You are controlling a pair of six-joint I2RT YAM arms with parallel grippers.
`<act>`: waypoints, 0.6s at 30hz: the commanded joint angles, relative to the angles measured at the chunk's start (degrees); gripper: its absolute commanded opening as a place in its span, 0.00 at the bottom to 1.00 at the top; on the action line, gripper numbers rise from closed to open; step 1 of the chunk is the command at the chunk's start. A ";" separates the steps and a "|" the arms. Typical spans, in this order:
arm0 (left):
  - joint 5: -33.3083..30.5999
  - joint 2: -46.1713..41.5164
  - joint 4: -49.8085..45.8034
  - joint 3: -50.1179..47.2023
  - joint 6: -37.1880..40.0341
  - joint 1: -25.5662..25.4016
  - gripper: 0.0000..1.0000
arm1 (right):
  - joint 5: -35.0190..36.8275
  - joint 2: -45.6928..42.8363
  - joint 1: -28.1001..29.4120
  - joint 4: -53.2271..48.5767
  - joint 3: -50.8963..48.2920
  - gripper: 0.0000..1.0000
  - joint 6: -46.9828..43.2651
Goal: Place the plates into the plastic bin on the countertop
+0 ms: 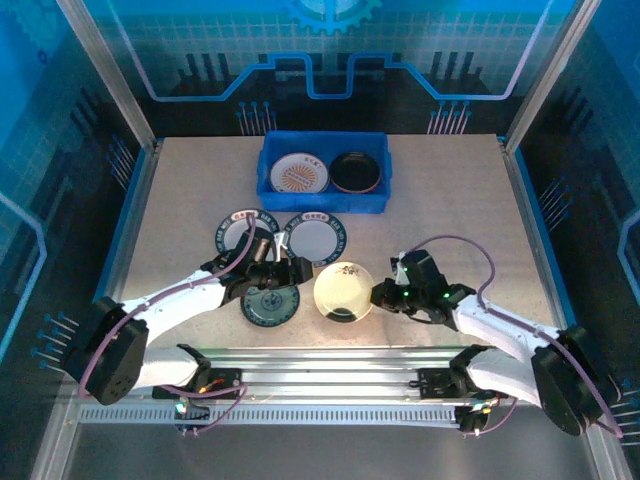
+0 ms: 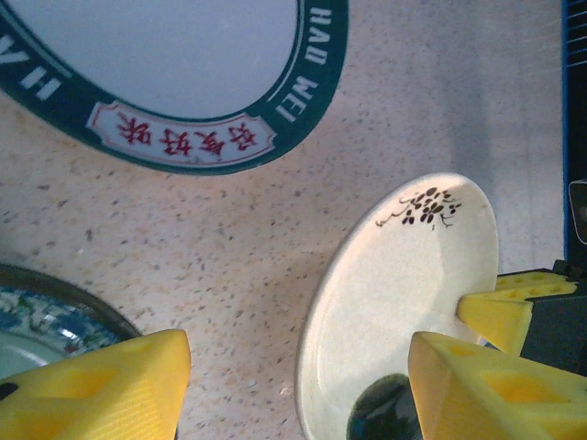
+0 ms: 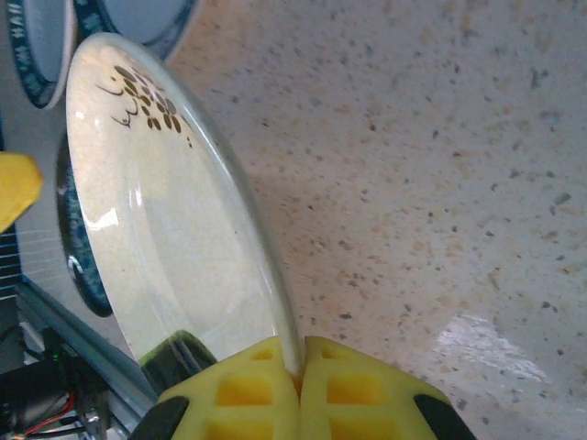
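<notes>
The counter (image 1: 450,210) is flat, beige and speckled. On it the plastic bin (image 1: 323,203), a glossy bright blue rectangle with raised walls, holds an orange-patterned plate (image 1: 300,175) and a dark plate (image 1: 356,172) abreast. Just in front of the bin lie a white plate with a green lettered rim (image 1: 313,238) and its twin (image 1: 237,232); farther from the bin sit a dark patterned plate (image 1: 268,308) and a glossy cream plate (image 3: 174,229) with a brown sprig motif. The yellow, ribbed right fingers (image 3: 248,394) pinch the cream plate's rim, which is tilted. The left arm reaches low, its left fingers (image 2: 92,385) spread apart and empty.
</notes>
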 commanded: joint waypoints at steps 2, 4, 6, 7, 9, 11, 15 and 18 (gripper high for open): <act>2.83 1.11 4.13 -0.38 0.29 -0.70 0.63 | -3.49 -1.47 -1.12 -0.45 2.41 0.00 -0.53; 3.51 1.38 5.03 -0.48 0.16 -0.77 0.62 | -4.86 -1.13 -1.28 0.30 3.04 0.00 -0.22; 4.07 1.61 5.60 -0.46 -0.07 -0.93 0.59 | -6.38 -0.81 -1.47 2.13 3.13 0.00 0.79; 4.26 1.65 5.88 -0.46 -0.09 -1.07 0.58 | -7.09 -0.57 -1.47 2.97 3.22 0.00 1.01; 4.86 1.78 6.51 -0.46 -0.19 -1.31 0.54 | -8.28 0.16 -1.48 3.96 3.80 0.00 1.32; 5.44 2.00 6.96 -0.42 -0.40 -1.57 0.52 | -9.16 1.18 -1.47 5.67 4.12 0.00 1.96; 5.25 1.92 7.68 -0.90 -1.24 -1.92 0.24 | -10.59 3.51 -1.44 8.28 4.67 0.00 3.22; 5.15 1.41 7.45 -0.92 -1.51 -1.91 0.00 | -10.80 5.08 -1.41 9.30 5.16 0.00 3.44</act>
